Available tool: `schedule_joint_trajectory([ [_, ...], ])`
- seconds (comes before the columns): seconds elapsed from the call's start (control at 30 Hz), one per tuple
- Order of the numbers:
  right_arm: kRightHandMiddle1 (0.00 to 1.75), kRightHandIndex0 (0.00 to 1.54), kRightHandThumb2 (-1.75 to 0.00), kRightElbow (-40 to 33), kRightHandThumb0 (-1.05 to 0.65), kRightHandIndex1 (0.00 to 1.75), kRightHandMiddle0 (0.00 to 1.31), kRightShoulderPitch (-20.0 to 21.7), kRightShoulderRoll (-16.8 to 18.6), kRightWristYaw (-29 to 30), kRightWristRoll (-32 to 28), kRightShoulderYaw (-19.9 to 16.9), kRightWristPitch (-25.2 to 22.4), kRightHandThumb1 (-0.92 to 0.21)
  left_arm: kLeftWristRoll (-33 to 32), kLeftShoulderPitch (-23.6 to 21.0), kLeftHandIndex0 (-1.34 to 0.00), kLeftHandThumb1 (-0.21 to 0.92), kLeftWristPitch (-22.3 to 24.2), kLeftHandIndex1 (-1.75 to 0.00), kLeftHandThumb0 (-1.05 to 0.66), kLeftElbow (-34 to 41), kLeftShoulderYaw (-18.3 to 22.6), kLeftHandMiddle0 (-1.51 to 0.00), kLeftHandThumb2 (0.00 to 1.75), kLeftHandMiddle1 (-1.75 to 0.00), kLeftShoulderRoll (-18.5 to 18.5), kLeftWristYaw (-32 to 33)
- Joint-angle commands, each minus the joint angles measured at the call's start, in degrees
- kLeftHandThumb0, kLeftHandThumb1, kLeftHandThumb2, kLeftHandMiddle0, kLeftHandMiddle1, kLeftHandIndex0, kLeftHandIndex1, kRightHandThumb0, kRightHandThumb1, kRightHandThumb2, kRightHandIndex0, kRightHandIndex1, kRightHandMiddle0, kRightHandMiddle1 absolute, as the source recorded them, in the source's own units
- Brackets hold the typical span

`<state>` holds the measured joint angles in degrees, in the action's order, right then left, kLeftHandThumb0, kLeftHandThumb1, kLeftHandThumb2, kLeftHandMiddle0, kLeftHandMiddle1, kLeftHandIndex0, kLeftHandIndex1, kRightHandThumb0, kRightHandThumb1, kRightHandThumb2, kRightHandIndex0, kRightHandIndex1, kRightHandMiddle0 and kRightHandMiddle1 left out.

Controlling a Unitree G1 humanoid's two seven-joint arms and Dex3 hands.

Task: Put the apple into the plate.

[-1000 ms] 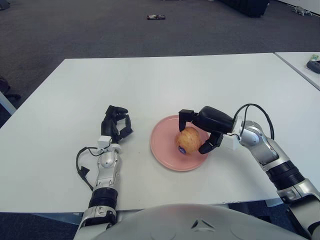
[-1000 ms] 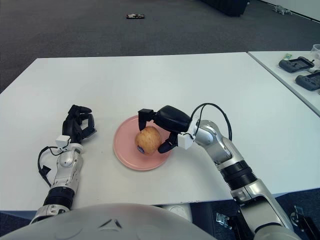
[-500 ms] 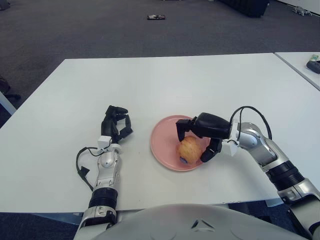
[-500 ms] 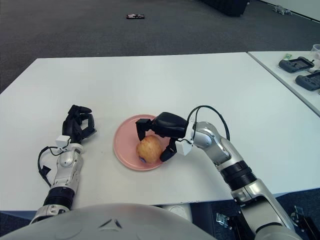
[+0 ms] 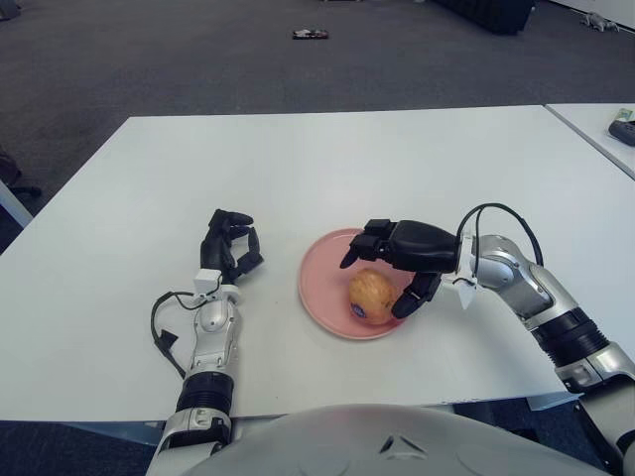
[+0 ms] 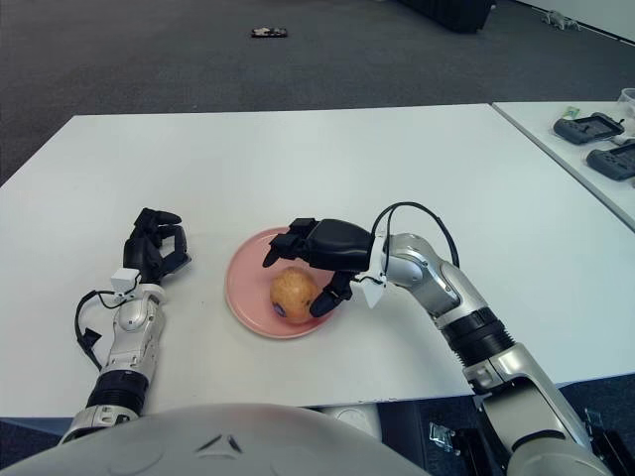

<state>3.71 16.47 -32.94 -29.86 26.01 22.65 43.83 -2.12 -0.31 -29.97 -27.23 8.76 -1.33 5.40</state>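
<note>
Fingers of the right robot hand (image 5: 392,268) arch spread over the apple (image 5: 369,294) lying in the plate (image 5: 319,292), holding nothing.

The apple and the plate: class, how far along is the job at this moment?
Done: the apple sits on the pink plate. In hand: the right hand hovers over the apple with fingers spread, apparently not gripping it. Left: only to draw that hand clear. The left hand shows idle to the plate's left.
</note>
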Motion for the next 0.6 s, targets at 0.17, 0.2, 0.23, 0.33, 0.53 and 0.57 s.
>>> schedule_joint_trajectory([
  [0.17, 0.05, 0.0, -0.67, 2.4, -1.05, 0.0, 0.0, 1.0, -0.1, 2.2, 0.0, -0.9, 1.7, -0.92, -2.2, 2.5, -0.49, 0.47, 0.5, -1.75, -0.43, -2.9, 0.4, -0.84, 1.13, -1.75, -0.8, -1.9],
  [0.2, 0.05, 0.0, -0.68, 2.6, -1.05, 0.0, 0.0, 1.3, -0.2, 2.2, -0.6, -1.0, 1.8, -0.92, -2.1, 2.4, -0.49, 0.47, 0.5, -1.75, -0.43, -3.0, 0.4, -0.84, 1.14, -1.75, -0.8, -1.7],
  [0.23, 0.03, 0.0, -0.67, 2.8, -1.05, 0.0, 0.0, 1.4, -0.3, 2.1, -1.0, -1.1, 1.8, -0.92, -2.0, 2.4, -0.49, 0.47, 0.5, -1.75, -0.43, -3.1, 0.5, -0.83, 1.13, -1.75, -0.9, -1.6],
  [0.33, 0.01, 0.0, -0.67, 2.8, -1.05, 0.0, 0.0, 2.2, -0.3, 1.4, -2.8, -1.5, 1.4, -0.92, -1.2, 2.2, -0.48, 0.48, 0.8, -1.75, -0.43, -3.4, 0.6, -0.81, 1.13, -1.75, -0.7, -0.8],
  [0.53, 0.0, 0.0, -0.6, 0.7, -1.05, 0.0, 0.0, 4.0, 0.1, -0.7, -7.3, -2.6, -1.5, -0.92, 0.8, 2.1, -0.47, 0.49, 0.3, -1.75, -0.42, -3.9, 0.3, -0.8, 1.11, -1.75, -0.3, 0.5],
  [0.57, 0.0, 0.0, -0.57, 0.1, -1.05, 0.0, 0.0, 4.3, 0.3, -1.1, -8.0, -2.8, -2.2, -0.92, 1.1, 2.1, -0.47, 0.49, 0.2, -1.75, -0.42, -4.0, 0.2, -0.8, 1.11, -1.75, -0.2, 0.6],
])
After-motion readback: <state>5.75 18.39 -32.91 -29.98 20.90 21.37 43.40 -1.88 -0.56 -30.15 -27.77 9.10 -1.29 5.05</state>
